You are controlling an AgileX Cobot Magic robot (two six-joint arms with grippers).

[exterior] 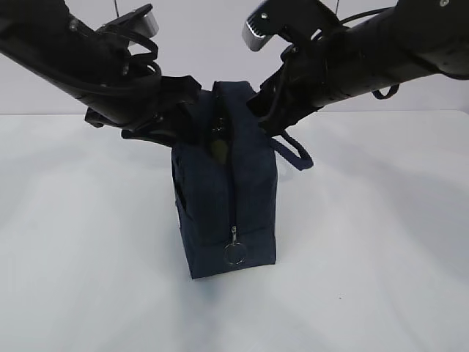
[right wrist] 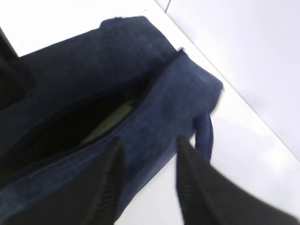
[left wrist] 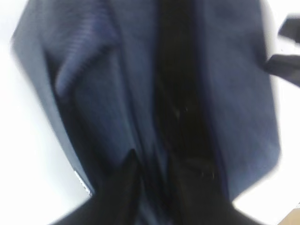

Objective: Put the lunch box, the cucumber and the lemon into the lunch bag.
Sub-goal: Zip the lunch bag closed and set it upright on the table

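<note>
Both arms slanting down from the upper corners, converging at the middle. Left gripper (left wrist: 150, 180) with fingers parted, a gap showing between them. Right gripper (right wrist: 147, 176) likewise parted, fingers (right wrist: 108, 183) angled downward.

Black arms (exterior: 80, 55), looping cables, silver caps.

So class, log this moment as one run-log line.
lunch bag: upright, top unzipped | left tool: at bag's opening | right tool: open, straddling bag's edge
</note>
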